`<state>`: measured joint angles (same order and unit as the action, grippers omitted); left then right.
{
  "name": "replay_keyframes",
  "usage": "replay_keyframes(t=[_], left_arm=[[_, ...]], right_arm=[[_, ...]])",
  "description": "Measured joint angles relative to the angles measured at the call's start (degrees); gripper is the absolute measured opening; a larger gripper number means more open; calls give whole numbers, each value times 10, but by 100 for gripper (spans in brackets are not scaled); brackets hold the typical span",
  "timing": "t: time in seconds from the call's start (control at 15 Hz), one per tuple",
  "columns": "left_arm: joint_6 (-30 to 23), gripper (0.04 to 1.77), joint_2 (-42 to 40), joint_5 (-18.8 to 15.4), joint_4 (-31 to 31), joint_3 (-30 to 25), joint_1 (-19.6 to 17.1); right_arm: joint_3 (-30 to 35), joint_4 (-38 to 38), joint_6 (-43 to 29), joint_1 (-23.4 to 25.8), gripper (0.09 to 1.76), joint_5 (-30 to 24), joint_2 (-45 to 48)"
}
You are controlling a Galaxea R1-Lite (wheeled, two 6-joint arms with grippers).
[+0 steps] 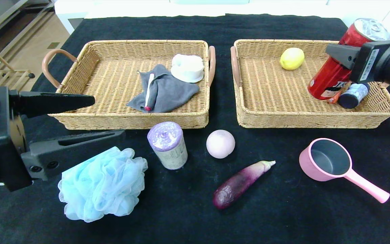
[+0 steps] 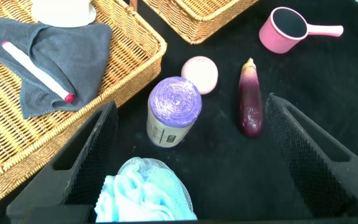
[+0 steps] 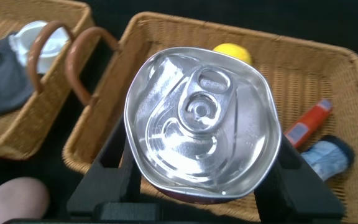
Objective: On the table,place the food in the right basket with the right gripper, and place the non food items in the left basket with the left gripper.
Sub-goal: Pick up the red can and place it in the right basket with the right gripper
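Thin aluminium soda can (image 1: 330, 73) (dents easily): my right gripper (image 1: 345, 57) clamps mid-body over right basket (image 1: 245, 115); left gripper (image 1: 90, 118) spread wide.

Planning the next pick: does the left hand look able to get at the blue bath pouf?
Probably yes: the left hand is open just above the pouf, with nothing between them.
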<state>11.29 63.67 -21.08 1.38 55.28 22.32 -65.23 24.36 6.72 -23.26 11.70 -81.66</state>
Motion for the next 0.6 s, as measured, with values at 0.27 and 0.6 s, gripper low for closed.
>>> replay_keyframes(t=[0.27,0.6], left_arm=[[0,172,0,0,0,0,0],[0,172,2,-1,0,0,0]], right_arm=[[-47,1,0,53,102,-2,-36],[-116,3,-7,112,102,-17,-106]])
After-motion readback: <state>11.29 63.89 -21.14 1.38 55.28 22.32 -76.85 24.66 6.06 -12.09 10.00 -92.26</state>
